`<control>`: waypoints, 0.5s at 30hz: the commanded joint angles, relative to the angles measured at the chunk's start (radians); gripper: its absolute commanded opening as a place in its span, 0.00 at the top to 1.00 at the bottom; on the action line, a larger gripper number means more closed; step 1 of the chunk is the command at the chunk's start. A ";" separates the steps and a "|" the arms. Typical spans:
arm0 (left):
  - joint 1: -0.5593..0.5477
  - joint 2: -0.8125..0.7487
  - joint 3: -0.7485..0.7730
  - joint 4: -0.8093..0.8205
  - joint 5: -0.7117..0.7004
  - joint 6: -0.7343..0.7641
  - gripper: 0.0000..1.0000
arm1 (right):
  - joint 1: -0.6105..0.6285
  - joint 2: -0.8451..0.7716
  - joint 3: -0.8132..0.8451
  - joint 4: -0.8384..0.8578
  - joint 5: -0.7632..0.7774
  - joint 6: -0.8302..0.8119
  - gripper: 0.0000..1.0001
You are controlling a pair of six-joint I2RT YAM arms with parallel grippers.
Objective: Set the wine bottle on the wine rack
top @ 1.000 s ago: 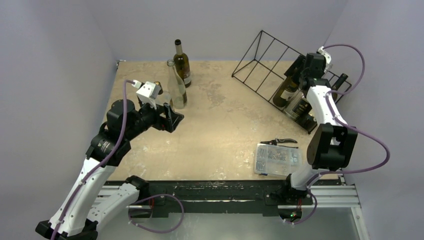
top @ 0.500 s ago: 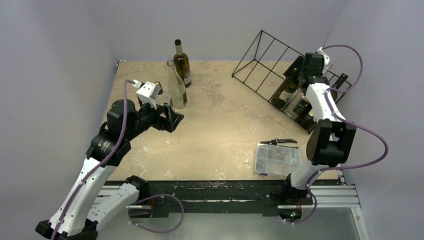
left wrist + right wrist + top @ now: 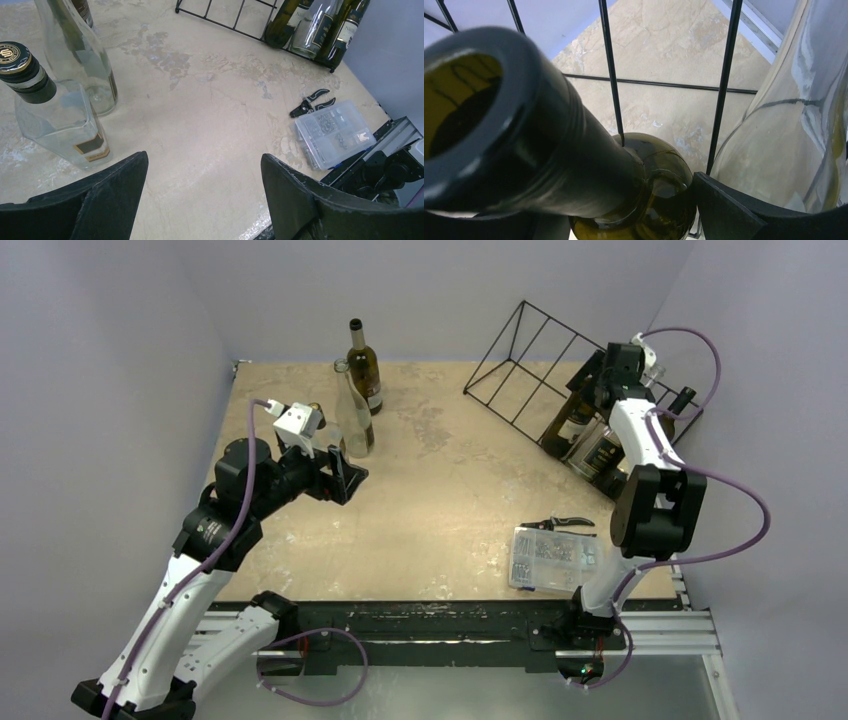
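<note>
The black wire wine rack (image 3: 530, 350) stands at the back right with three bottles in it. A green wine bottle (image 3: 572, 425) lies in a middle slot. My right gripper (image 3: 605, 375) holds that bottle by its body, jaws wide. In the right wrist view the dark neck (image 3: 524, 140) runs between the spread jaws of the right gripper (image 3: 624, 215); one finger (image 3: 729, 210) stands just beside the bottle's shoulder. My left gripper (image 3: 345, 478) hangs open and empty over the table's left side, beside a square clear bottle (image 3: 55, 120) and a tall clear bottle (image 3: 80, 55).
A dark green bottle (image 3: 364, 368) stands at the back, behind the tall clear one. A clear bottle (image 3: 784, 140) lies in the rack slot right of the green one. A clear plastic parts box (image 3: 550, 558) and black cutters (image 3: 560, 524) lie near the front right edge.
My right gripper has lowered the green bottle slightly into the rack, and its elbow has swung inward. The left arm has not moved.
</note>
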 commanded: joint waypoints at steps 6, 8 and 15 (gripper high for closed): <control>-0.008 0.005 0.038 0.010 -0.011 0.008 0.17 | -0.002 0.005 0.057 0.084 0.039 -0.005 0.60; -0.008 0.006 0.038 0.010 -0.011 0.008 0.17 | -0.002 0.008 0.054 0.086 0.050 -0.005 0.55; -0.008 0.007 0.039 0.009 -0.011 0.008 0.17 | -0.002 0.021 0.054 0.090 0.081 -0.018 0.37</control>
